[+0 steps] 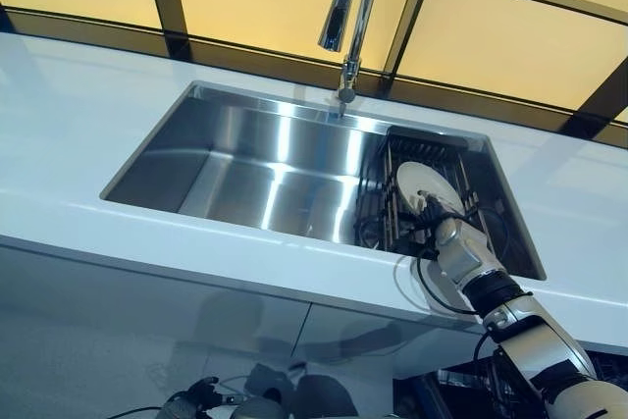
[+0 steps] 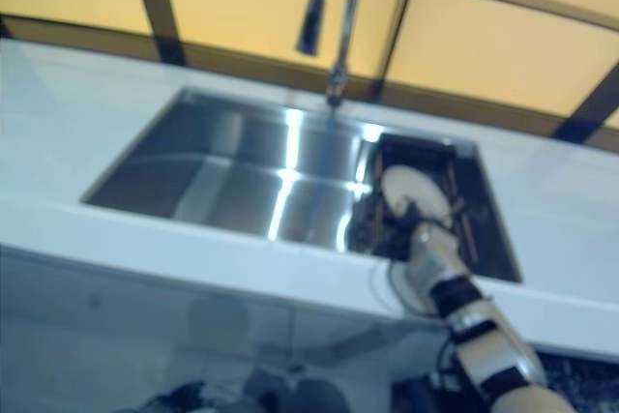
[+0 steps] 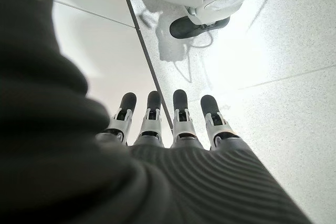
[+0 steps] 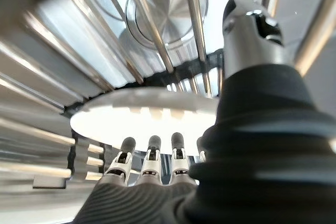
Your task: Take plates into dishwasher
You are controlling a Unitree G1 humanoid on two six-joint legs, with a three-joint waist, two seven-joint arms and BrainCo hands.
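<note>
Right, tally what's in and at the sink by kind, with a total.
Plates: 1
Racks: 1
Faucets: 1
Sinks: 1
Total: 4

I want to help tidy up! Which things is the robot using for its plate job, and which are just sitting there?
For the job:
white plate
dark dish rack holding it
right robot hand, at the plate

Just there:
steel sink
tap
white counter
left robot hand, hanging idle over the floor
</note>
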